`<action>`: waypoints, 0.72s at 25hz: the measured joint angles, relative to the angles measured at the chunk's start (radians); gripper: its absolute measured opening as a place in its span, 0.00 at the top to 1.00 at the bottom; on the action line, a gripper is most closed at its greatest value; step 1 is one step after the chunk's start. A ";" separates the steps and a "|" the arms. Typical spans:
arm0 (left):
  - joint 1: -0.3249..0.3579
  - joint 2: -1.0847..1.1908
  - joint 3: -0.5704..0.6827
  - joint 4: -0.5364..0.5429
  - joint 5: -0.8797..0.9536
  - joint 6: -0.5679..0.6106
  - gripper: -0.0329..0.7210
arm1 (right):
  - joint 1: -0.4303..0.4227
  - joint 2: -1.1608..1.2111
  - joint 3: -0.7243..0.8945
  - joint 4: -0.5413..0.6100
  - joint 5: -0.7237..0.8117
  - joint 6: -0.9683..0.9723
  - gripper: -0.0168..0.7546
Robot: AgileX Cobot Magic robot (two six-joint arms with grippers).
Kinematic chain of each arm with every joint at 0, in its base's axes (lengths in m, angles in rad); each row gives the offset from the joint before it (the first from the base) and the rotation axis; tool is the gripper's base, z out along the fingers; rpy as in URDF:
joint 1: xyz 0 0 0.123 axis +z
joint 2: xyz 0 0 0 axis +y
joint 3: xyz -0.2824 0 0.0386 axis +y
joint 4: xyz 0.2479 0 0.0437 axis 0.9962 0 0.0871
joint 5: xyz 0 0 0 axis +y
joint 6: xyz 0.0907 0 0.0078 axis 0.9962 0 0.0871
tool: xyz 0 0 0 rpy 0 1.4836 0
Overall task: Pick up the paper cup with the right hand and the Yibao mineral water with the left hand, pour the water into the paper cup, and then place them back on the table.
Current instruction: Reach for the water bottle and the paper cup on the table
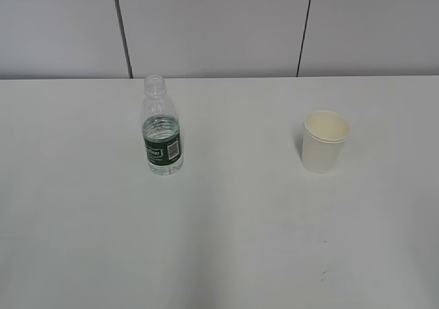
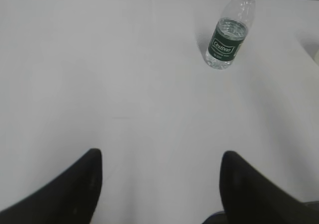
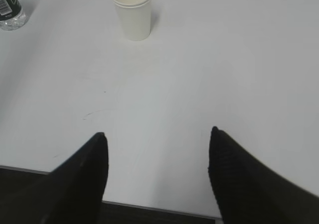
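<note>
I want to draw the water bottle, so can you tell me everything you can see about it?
The Yibao mineral water is a small clear plastic bottle with ribbed sides and no cap on its open neck. A dark green label with white lettering wraps its lower half, and the water reaches about the label's top. It stands upright on the white table, left of the paper cup and well apart from it. Nothing touches it but the table.
</note>
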 joint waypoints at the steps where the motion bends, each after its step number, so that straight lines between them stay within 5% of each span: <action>1: 0.000 0.000 0.000 0.000 0.000 0.000 0.35 | 0.000 0.000 0.000 0.000 0.000 0.000 0.33; 18: 0.000 0.000 0.000 -0.001 0.000 0.000 0.35 | 0.000 0.000 0.000 -0.001 0.000 0.000 0.33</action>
